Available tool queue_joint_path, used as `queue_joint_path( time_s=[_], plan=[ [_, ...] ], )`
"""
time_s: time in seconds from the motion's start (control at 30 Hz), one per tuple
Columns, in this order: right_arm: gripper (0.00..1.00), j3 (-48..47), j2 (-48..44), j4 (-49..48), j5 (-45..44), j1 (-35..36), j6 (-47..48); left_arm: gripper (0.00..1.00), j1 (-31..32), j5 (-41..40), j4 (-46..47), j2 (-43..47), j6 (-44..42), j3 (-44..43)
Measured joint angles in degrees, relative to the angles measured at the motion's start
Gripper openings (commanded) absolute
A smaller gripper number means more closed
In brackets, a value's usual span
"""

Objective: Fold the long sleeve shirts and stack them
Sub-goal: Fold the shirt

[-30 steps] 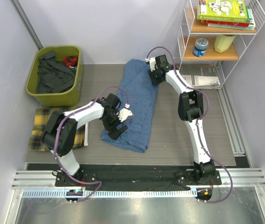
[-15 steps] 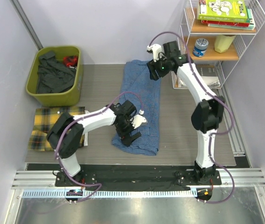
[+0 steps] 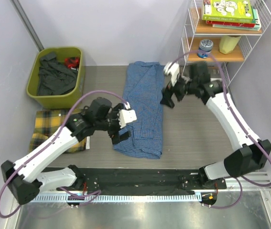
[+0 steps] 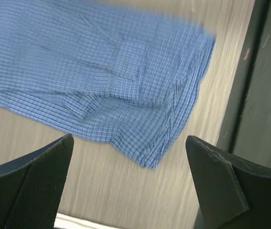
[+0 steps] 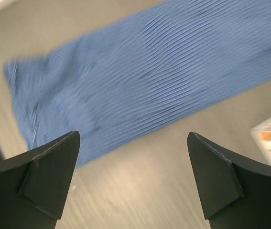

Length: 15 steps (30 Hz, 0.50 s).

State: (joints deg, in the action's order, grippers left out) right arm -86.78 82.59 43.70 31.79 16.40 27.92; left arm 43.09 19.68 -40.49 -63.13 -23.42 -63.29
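so the blue shirt (image 3: 145, 112) is lying folded into a long strip down the middle of the table (image 3: 192, 138), and both grippers are hanging over it with nothing in them: the left gripper (image 3: 120, 137) is hovering at its near-left edge with fingers spread wide, and the right gripper (image 3: 167, 99) is floating by its far-right edge, fingers also apart. The yellow plaid shirt (image 3: 42, 131) is sitting folded at the table's left edge with the left arm (image 3: 59, 143) crossing over part of it. A green bin (image 3: 34, 93) of dark clothes (image 3: 54, 76) is crowding the far-left corner, and a wire shelf (image 3: 264, 21) with books (image 3: 231, 12) is standing right behind the right arm (image 3: 231, 119)
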Motion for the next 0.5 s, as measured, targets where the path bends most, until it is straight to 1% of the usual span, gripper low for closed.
queue_joint_path(
  time_s=[0.03, 0.1, 0.17, 0.23, 0.3, 0.33, 0.47, 0.5],
  plan=[
    [1.0, 3.67, -1.31, -0.33, 0.39, 1.25, 1.97, 1.0, -0.02, 0.35, 0.02, -0.57, -2.69, 1.38],
    [0.98, 14.84, -4.61, -1.68, 0.74, 4.76, 6.82, 1.0, -0.66, 1.05, 1.2, -2.12, -7.91, 7.02],
    [0.96, 27.32, -7.87, -2.99, -0.44, 9.79, 11.56, 1.0, -1.84, 1.92, 2.16, -1.73, -14.38, 14.73],
    [0.95, 36.83, -9.62, -3.13, -2.03, 15.69, 16.15, 0.97, -2.84, 2.89, 2.38, -0.83, -20.76, 21.62],
    [0.92, 41.9, -9.92, -3.13, -3.02, 20.61, 19.47, 0.92, -3.1, 4.07, 2.43, -1.46, -25.81, 25.44],
    [0.91, 43.85, -9.92, -3.56, -3.43, 22.67, 21.55, 0.91, -3.1, 4.48, 2.51, -2.64, -27.93, 25.94],
    [0.79, 47.04, -9.9, -6.84, -5.07, 26.08, 26.01, 0.88, -3.08, 5.25, 7.1, -10.12, -33.35, 25.79],
    [0.75, 47.67, -9.84, -7.87, -5.42, 26.75, 26.91, 0.84, -3.1, 5.22, 8.31, -11.67, -34.47, 25.81]
  ],
)
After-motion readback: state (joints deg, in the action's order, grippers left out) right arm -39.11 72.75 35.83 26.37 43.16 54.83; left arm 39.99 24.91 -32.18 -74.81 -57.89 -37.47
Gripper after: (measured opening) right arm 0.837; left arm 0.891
